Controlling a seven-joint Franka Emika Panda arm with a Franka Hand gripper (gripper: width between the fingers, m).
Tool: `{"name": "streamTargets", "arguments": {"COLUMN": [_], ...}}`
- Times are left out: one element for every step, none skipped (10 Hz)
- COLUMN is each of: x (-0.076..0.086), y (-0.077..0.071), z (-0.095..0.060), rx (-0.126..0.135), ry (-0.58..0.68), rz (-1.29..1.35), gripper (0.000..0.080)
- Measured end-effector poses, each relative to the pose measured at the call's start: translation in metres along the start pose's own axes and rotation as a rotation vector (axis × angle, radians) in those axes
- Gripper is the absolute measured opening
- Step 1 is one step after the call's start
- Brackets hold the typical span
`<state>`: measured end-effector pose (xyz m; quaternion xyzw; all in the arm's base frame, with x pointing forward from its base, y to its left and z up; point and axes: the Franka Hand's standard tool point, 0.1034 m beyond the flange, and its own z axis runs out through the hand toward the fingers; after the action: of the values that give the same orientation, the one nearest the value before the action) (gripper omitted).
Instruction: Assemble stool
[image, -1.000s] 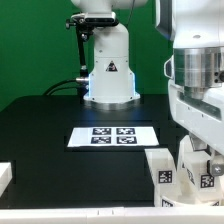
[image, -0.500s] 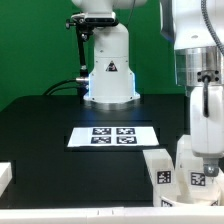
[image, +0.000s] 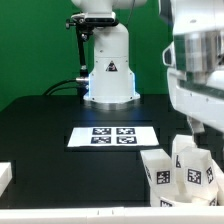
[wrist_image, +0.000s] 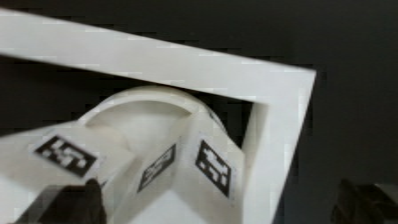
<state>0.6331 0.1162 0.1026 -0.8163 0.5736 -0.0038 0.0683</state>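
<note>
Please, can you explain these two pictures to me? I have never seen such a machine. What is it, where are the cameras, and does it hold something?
The white machine is a robot arm. One picture comes from a camera standing off the arm, the other from a camera on its wrist, looking down. On the black table lie a flat marker board and white stool parts with square tags: three chunky legs and a rounded piece. The fingers appear open and hold nothing.
</note>
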Motion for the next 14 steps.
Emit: {"name": "streamTargets", "arguments": {"x": [0.0008, 0.0009, 0.0010, 0.0022, 0.0017, 0.0014, 0.0000, -0.0020, -0.0013, 0.0013, 0.0021, 0.0036, 0.0013, -0.0010], "y": [0.0014, 0.0018, 0.0018, 0.0021, -0.0014, -0.0012, 0.0003, -0.0005, 0.0024, 0.0029, 0.0031, 0.0039, 0.0049, 0.0066], "z": [0.0023, 0.0029, 0.0028, 0.0016, -0.0046, -0.0053, -0.0043, -0.0063, -0.0059, -0.0058, -0.0055, -0.0037, -0.0005, 0.0002], "rx": [-0.003, -0.004, -0.004, -0.018, -0.019, -0.031, -0.041, -0.015, -0.025, -0.031, -0.037, -0.060, -0.079, -0.096], "ry": [0.002, 0.002, 0.002, 0.021, 0.031, 0.035, 0.034, 0.067, 0.067, 0.069, 0.070, 0.067, 0.049, 0.038], "rz": [-0.065, -0.120, -0.170, -0.401, -0.583, -0.803, -0.948, -0.924, -0.992, -1.069, -1.143, -1.365, -1.523, -1.567], "gripper": [0.0649, 0.0649, 0.0649, 0.0649, 0.0649, 0.0649, 0.0649, 0.0649, 0.0649, 0.0649, 0.0649, 0.0649, 0.0649, 0.0649]}}
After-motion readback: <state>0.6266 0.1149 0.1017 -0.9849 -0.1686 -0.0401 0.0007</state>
